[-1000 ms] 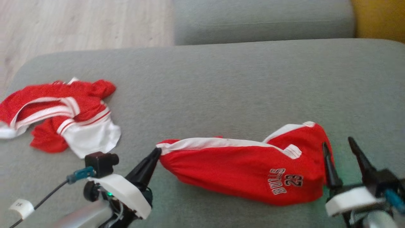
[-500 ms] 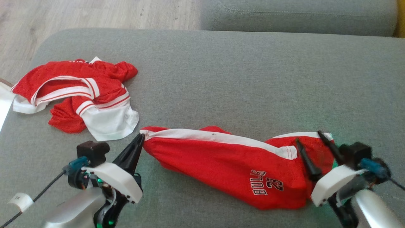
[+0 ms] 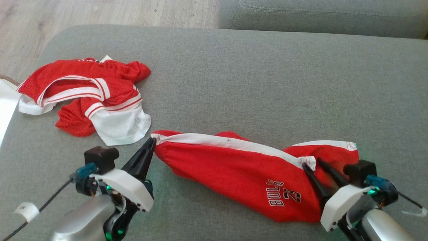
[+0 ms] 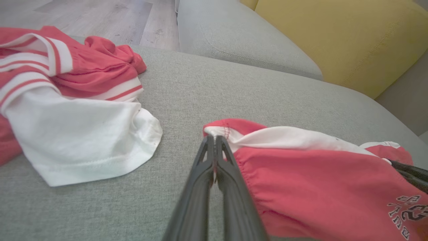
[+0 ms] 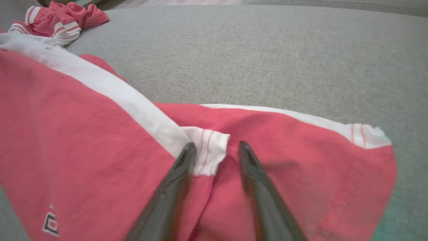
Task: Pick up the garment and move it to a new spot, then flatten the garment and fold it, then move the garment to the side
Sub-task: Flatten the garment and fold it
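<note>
- red shorts lay stretched out sideways across the near part of the grey couch cushion, "BULLS 23" print up, near their right end
- left gripper was pressed together, pinching the shorts' left corner at the white trim
- right gripper was spread, tips at the fabric on the shorts' right end, one finger on each side of a small white hem tab, not closed on it
- second red-and-white garment sat crumpled on the cushion's left side, white edge near the left gripper, apart from the shorts
- wood floor lay beyond the cushion
- yellow cushion was behind, in the left wrist view
</note>
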